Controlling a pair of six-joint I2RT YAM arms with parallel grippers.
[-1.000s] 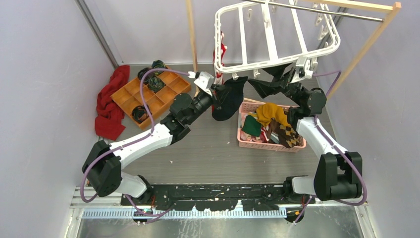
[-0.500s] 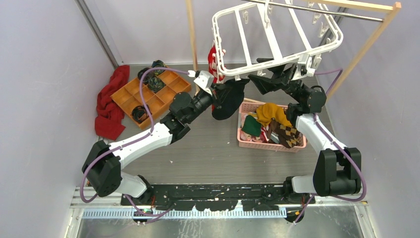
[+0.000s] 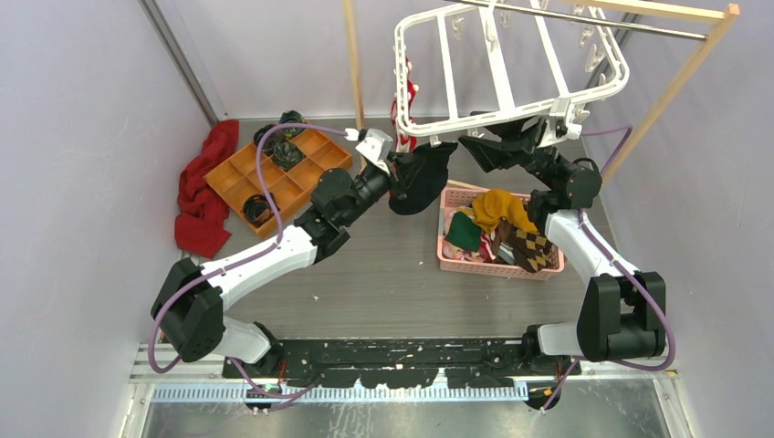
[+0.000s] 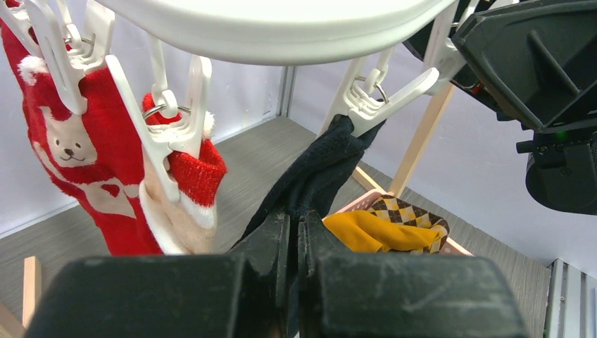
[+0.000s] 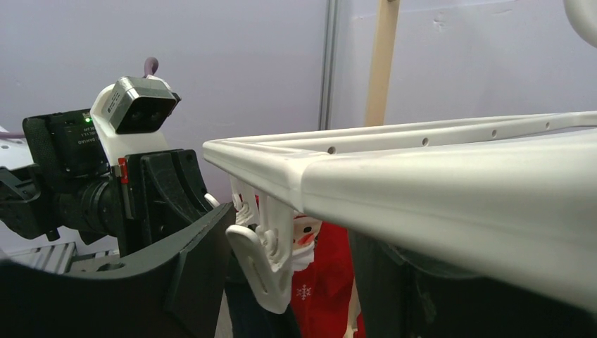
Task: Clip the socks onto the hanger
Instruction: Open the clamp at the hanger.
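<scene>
Creased black sock [image 4: 313, 179] between white hanger clip [image 4: 384, 95] and closed left hand [image 4: 292, 229].

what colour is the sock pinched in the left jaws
Black. The sock shows best in the left wrist view.

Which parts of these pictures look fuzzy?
Right wrist view: the white hanger sits very close to the camera and looks soft. Left wrist view: the near fingers blur, while the black sock is sharp. Top view: everything crisp, evenly lit.
</scene>
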